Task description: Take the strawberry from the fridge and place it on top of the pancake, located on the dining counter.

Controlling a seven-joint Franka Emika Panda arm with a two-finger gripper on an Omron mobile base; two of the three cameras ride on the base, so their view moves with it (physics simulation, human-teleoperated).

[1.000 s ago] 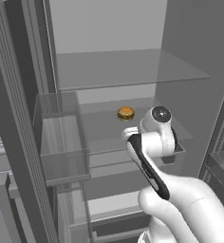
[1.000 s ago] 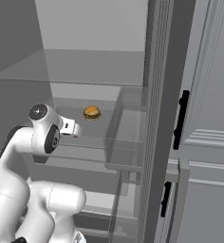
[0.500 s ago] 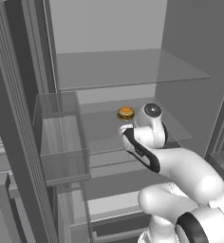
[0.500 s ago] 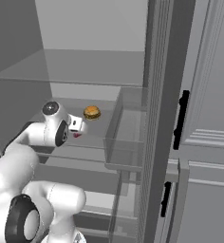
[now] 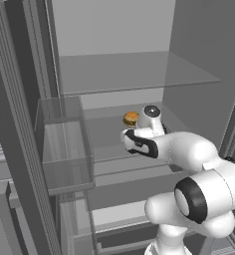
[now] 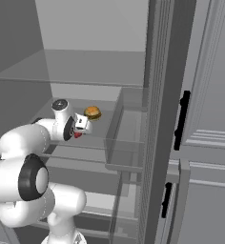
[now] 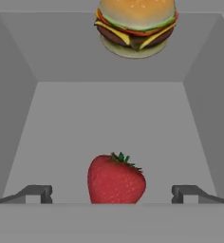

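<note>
Inside the fridge (image 5: pixel 114 74), the pincer (image 7: pixel 112 193) stands wide with one tip on either side of the strawberry (image 7: pixel 116 179) on the glass shelf (image 7: pixel 109 123), apparently lined up to close on it, the burger (image 7: pixel 135 26) sitting farther back.

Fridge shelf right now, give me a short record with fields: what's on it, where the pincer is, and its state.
shelf: glass shelf inside the open fridge
items: strawberry, burger behind it
pincer: open, fingertips either side of the strawberry
contact: none visible
task step: strawberry not yet gripped
</note>
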